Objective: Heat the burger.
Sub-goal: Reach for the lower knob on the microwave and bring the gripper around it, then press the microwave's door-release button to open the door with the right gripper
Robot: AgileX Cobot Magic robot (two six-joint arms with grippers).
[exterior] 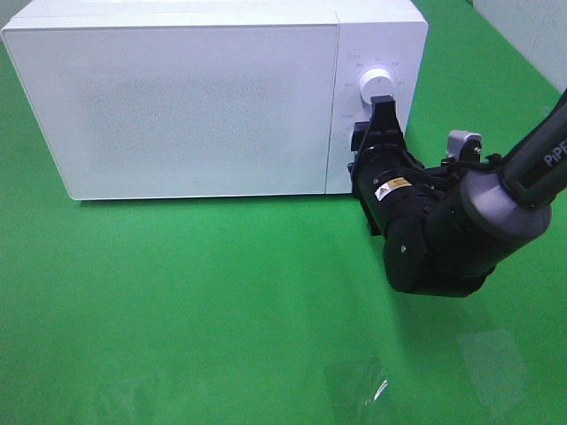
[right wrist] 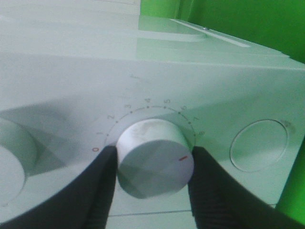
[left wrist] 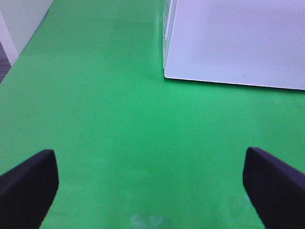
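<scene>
The burger is hidden from every view. The white microwave [exterior: 177, 97] stands at the back of the green table with its door shut. My right gripper [exterior: 383, 106] is at the microwave's control panel. In the right wrist view the gripper [right wrist: 153, 155] is shut on a white numbered dial [right wrist: 155, 160], with one black finger [right wrist: 102, 186] pressed against each side of it. A red mark shows on the dial's rim. My left gripper [left wrist: 151, 186] is open over bare green cloth, with nothing between its fingers. It does not show in the exterior view.
Another knob [exterior: 376, 81] sits on the panel just above the right gripper. It also shows beside the held dial [right wrist: 9, 162], with a round button [right wrist: 259, 145] on the dial's other side. A corner of the microwave [left wrist: 238, 43] lies ahead of the left gripper.
</scene>
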